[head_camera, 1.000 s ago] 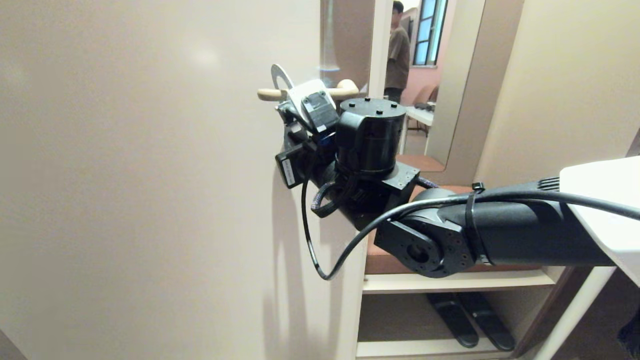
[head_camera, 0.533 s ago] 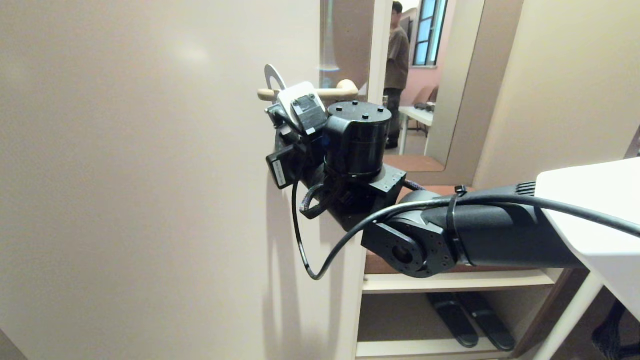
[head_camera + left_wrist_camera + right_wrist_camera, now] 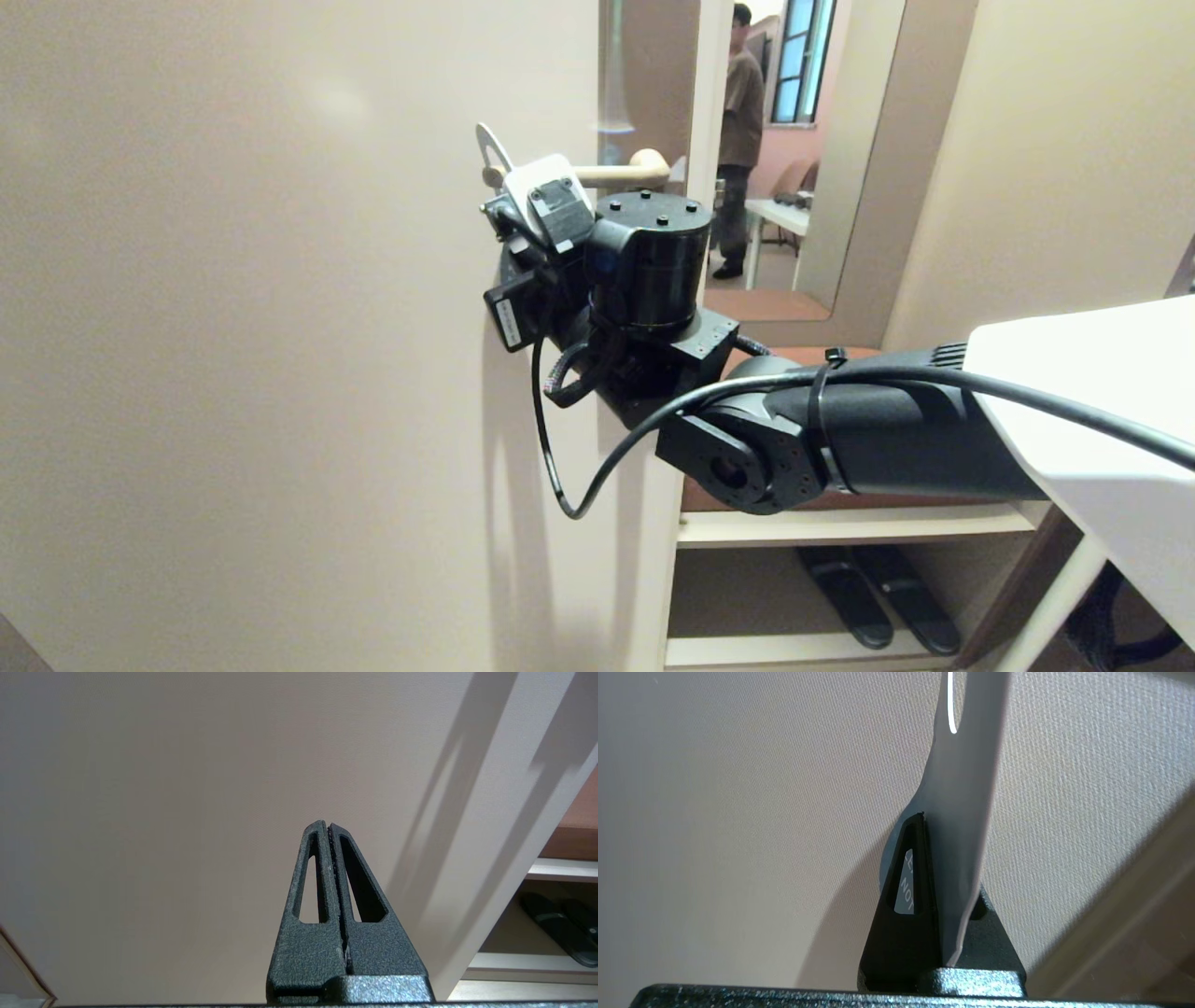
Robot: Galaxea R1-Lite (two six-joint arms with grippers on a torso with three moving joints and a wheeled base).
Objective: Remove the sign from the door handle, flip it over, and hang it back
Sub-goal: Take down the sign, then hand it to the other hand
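The right gripper (image 3: 931, 826) is clamped on the sign (image 3: 962, 812); the card is pinched edge-on between the closed fingers (image 3: 901, 933), and the white letters "NOT" are seen through the slot of one finger. In the head view the right arm is stretched to the cream door (image 3: 280, 327), and the sign (image 3: 489, 147) is held up at the free tip of the door handle (image 3: 607, 172), its rounded white top sticking above the lever. Whether the oval hole is on or off the lever cannot be told; the wrist hardware blocks that spot. The rest of the sign is hidden behind the gripper body.

The left gripper (image 3: 328, 828) is pressed fully closed on nothing and is pointed at a plain stretch of the door, low down.

A person (image 3: 742, 140) is seen reflected in the mirror past the door edge. A pair of black slippers (image 3: 878, 597) is on a low shelf to the right of the door.
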